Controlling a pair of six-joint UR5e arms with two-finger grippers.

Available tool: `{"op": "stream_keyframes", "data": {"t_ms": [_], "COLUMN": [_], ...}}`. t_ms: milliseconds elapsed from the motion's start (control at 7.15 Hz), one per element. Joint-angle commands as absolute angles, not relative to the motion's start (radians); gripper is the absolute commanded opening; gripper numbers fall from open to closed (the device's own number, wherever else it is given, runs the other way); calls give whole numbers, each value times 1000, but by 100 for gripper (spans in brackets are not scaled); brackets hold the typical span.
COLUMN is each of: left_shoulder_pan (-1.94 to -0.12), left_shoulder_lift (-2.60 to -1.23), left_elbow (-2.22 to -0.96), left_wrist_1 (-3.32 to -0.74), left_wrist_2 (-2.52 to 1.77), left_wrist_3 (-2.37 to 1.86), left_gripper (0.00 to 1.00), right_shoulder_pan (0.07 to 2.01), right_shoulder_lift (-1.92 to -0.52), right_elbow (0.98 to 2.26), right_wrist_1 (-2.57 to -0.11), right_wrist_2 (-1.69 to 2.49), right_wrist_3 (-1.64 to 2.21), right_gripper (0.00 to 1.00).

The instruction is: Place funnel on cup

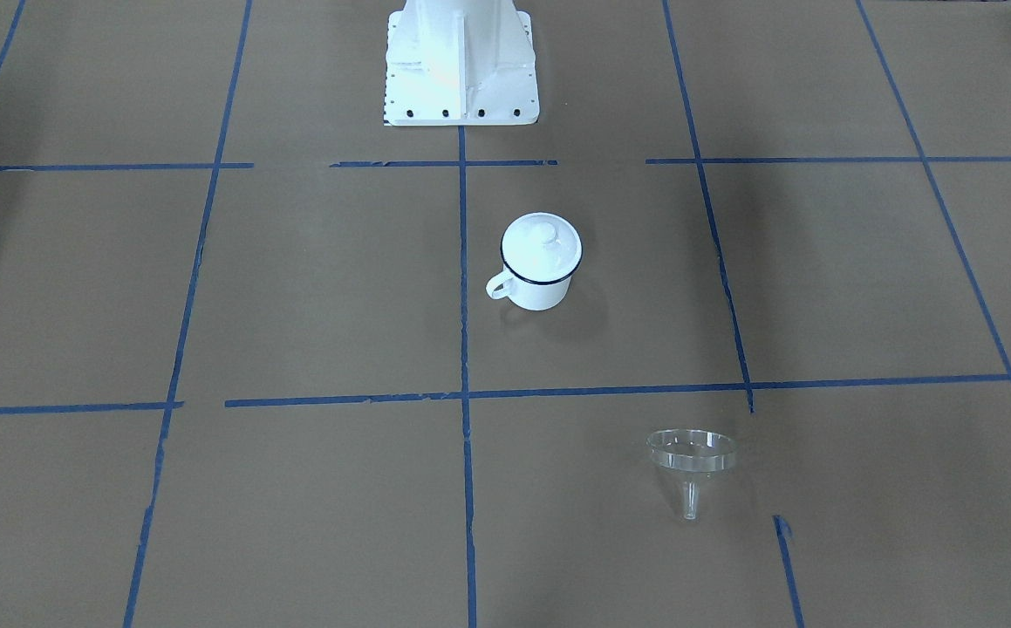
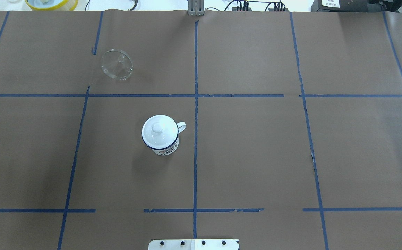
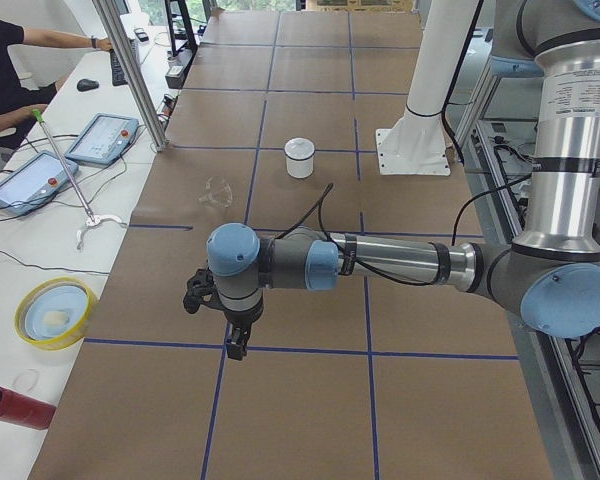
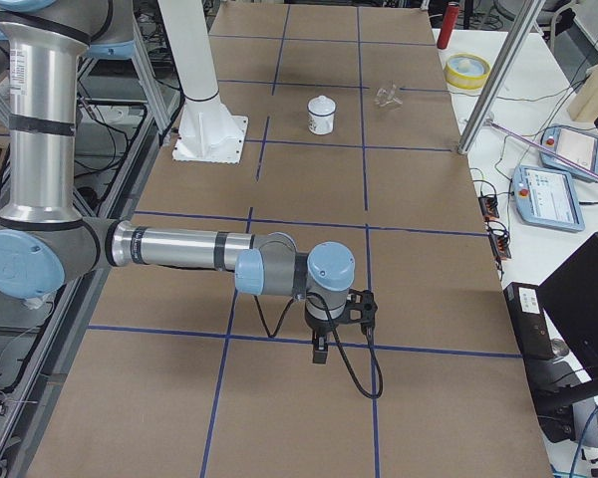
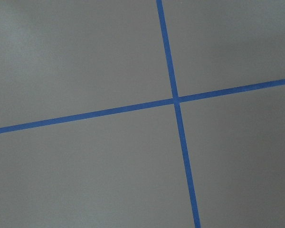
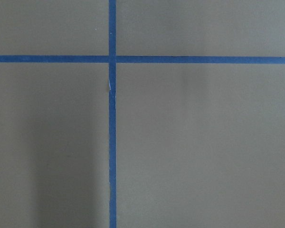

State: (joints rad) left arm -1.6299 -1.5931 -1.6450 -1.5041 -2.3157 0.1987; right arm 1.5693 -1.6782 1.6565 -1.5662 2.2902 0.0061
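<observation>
The cup [image 2: 161, 137] is a white enamel mug with a dark blue rim, standing near the table's middle with a white knobbed lid [image 2: 159, 129] on top; it also shows in the front view [image 1: 540, 281]. The clear funnel [image 2: 117, 64] lies on its side farther out on the robot's left, spout pointing away from the robot, and shows in the front view [image 1: 691, 460]. The left gripper [image 3: 235, 343] and right gripper [image 4: 321, 351] hang over bare table far from both. I cannot tell whether either is open or shut. Both wrist views show only paper and blue tape.
The white robot base [image 1: 461, 65] stands behind the cup. A metal post [image 3: 130, 70] rises at the table's far edge. A yellow bowl [image 3: 52, 312], a red can [image 3: 15, 407] and tablets [image 3: 100, 137] lie on the side bench. An operator [image 3: 10, 60] sits there.
</observation>
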Motion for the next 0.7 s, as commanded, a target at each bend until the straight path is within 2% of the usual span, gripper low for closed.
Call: {"op": "stream_keyframes", "data": {"t_ms": [0,140,420,559], "left_shoulder_pan": [-1629,-1628,-1602,-1460], "left_shoulder_lift": [-1618,-1647,-1693,-1733], "left_elbow": [-1643,-1657,-1838,-1955], "left_wrist_1": [-1505,-1500,-1450,-1437], "left_wrist_2": [-2312,-2315,-2315,-2315], "left_wrist_3": [198,193,-38,-193], "left_gripper": [100,100,100,100], "right_shoulder_pan": [1569,1569,1569,1569], "right_shoulder_lift": [-1678,-1678,-1677,-1678], "right_elbow": [1655,1657,1657,1657], "right_wrist_1": [-1566,-1566,-1566,-1566], "right_wrist_2": [2290,2290,2290,2290], "right_wrist_3": [6,6,6,6], "right_gripper": [100,100,100,100]}}
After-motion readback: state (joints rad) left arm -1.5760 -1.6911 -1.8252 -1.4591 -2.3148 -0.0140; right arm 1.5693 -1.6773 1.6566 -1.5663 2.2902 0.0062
